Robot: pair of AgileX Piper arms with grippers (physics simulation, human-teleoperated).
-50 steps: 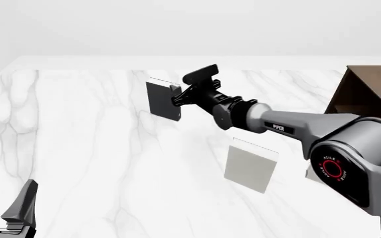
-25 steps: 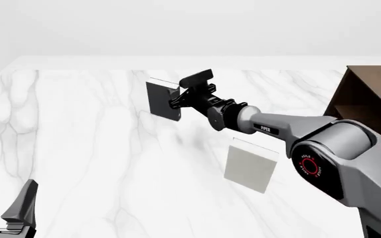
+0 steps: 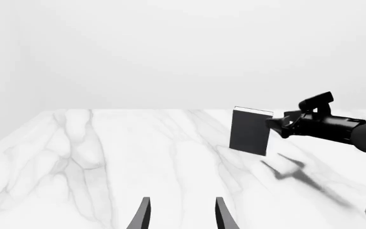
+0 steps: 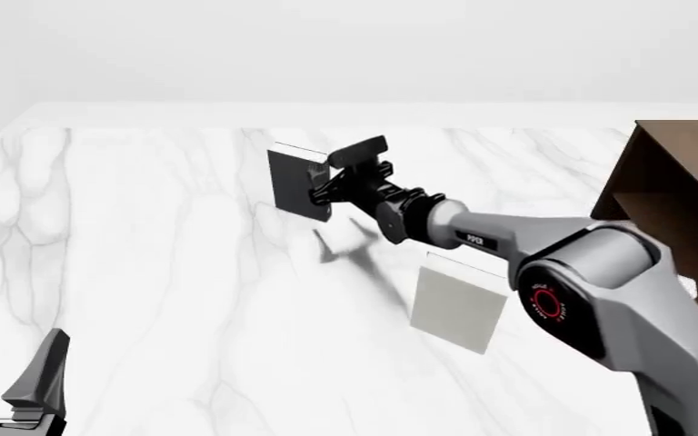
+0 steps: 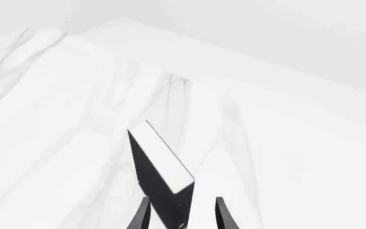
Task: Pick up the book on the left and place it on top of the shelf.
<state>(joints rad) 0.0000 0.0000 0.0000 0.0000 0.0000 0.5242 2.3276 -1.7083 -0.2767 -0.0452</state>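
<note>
Front view: right claw (image 4: pixel 320 188) straddles book (image 4: pixel 297 185) centre frame, jaws wide, not clamped; centre before squeezing. Left claw (image 4: pixel 10 374) wide, idle.

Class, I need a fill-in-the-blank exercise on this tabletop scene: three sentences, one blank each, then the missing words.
1. The small dark-covered upright book stands on the white ____ table.
2. The hand at that book belongs to the ____ arm.
3. The dark brown wooden shelf sits at the table's ____ side in the front view.

Missing words: marble; right; right
</note>
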